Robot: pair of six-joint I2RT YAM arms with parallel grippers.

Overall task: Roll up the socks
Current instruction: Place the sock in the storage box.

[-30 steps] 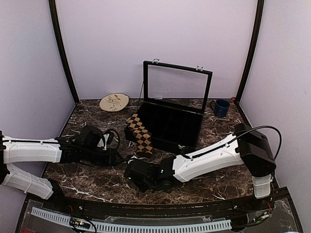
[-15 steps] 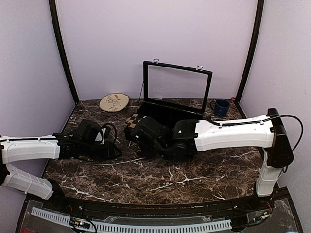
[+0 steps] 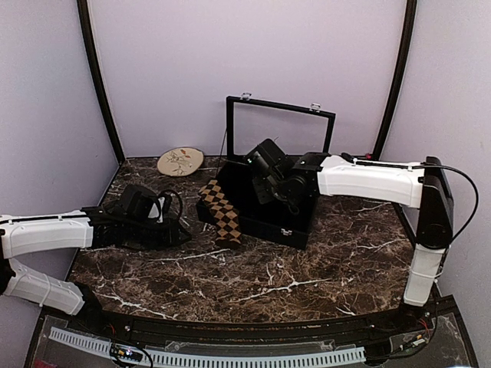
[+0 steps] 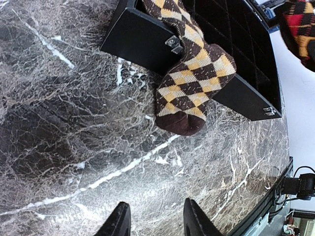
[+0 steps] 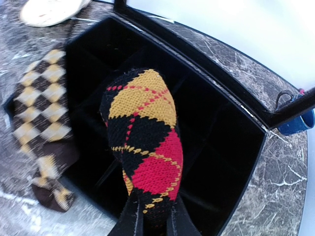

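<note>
Right gripper (image 5: 153, 217): my jaws are pressed together on one end of the red-orange sock (image 5: 145, 142), holding it above the open black case (image 4: 138, 42). The tan-brown sock (image 4: 189, 83) is draped over the case's edge, toe down on the marble table (image 4: 64, 113). Left gripper (image 4: 155, 223): low over the table near that toe, my jaws spread and empty.

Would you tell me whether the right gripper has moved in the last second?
Yes: the right gripper, shut on the red sock, has swung from in front of the black case to above its open compartments.
</note>
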